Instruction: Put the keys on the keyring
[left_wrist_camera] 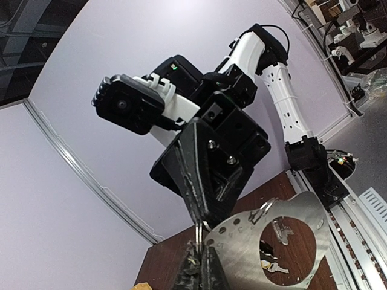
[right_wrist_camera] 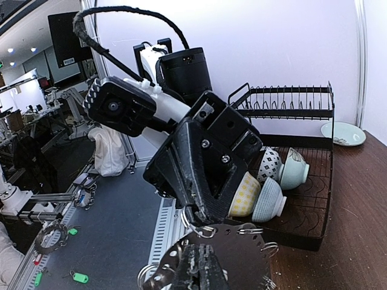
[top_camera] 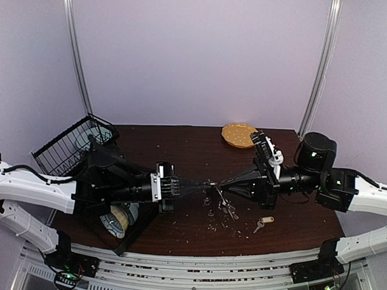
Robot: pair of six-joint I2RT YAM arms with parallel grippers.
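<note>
The keyring (top_camera: 221, 199) is a flat silver ring plate with holes and small split rings on its edge; it hangs between both grippers above the table. My left gripper (top_camera: 204, 184) is shut on a split ring at the plate's edge, as the left wrist view (left_wrist_camera: 204, 258) shows. My right gripper (top_camera: 221, 183) is shut on the keyring from the opposite side (right_wrist_camera: 206, 261). The plate (left_wrist_camera: 299, 220) fills the lower right of the left wrist view. A key with a yellow tag (top_camera: 263, 222) lies on the table. A second silver key (left_wrist_camera: 281, 230) shows through the plate's opening.
A black dish rack (top_camera: 71, 144) with bowls (right_wrist_camera: 279, 171) stands at the left. A round yellow-tan dotted disc (top_camera: 239, 134) lies at the back. Crumbs (top_camera: 211, 214) are scattered on the dark wooden table (top_camera: 180, 151) under the grippers.
</note>
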